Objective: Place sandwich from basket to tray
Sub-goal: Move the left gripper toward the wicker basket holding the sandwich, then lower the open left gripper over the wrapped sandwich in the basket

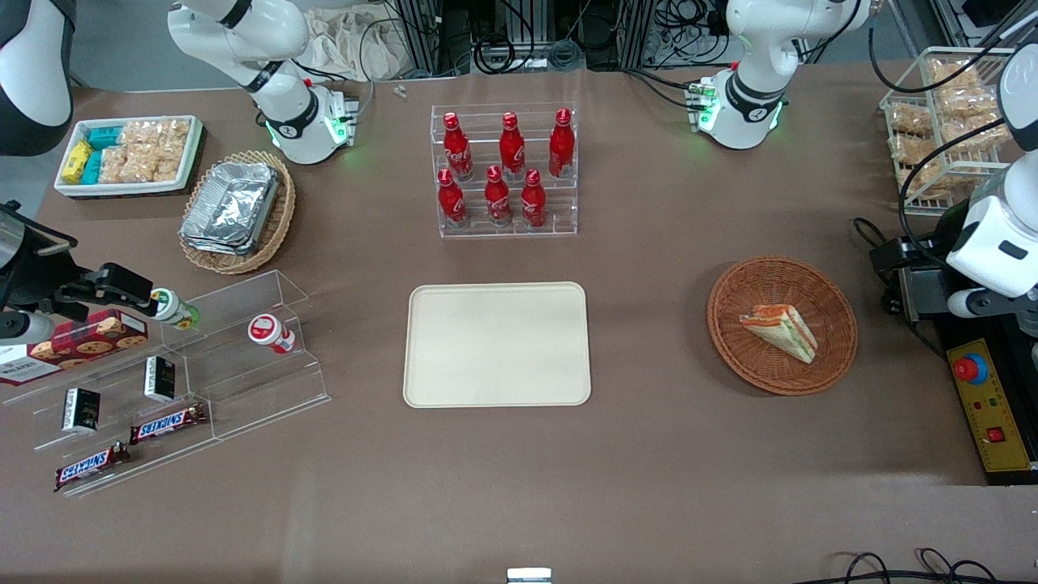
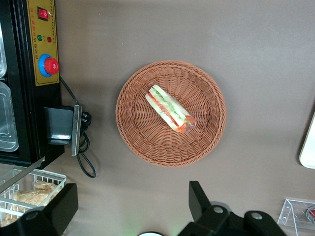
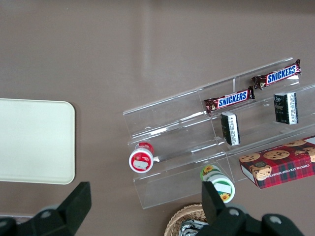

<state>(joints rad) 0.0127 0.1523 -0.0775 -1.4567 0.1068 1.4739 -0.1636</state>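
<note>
A: Where is the sandwich [image 1: 780,330]?

B: In the basket [image 1: 834,353], at the right of the front view, lying on its side a little off the basket's centre. The tray [image 1: 497,344] sits mid-frame, bare, well apart from the basket, with open brown table [image 1: 649,454] between them.

A: And the gripper [image 2: 133,209]?

B: In the wrist view its two dark fingers [image 2: 199,199] stand wide apart with nothing between them, above the table beside the basket's rim, not touching basket or sandwich.

A: What lies close to the basket?

B: A black control box [image 1: 993,405] with a red button at the right edge of the front view, a cable [image 2: 83,157] trailing near it, and a wire rack [image 1: 945,122] of snack bags in the upper right.

A: Anything near the tray?

B: A clear stand of red bottles [image 1: 503,166] above it in the frame, farther from the camera. To its left, a clear stepped shelf [image 1: 235,357] with candy bars [image 1: 166,422], small cups and a cookie box [image 1: 77,341]. Upper left, a tan basket [image 1: 276,227] of foil trays and a white bin [image 1: 130,154] of snacks. Nothing stands on the table between basket and tray.
</note>
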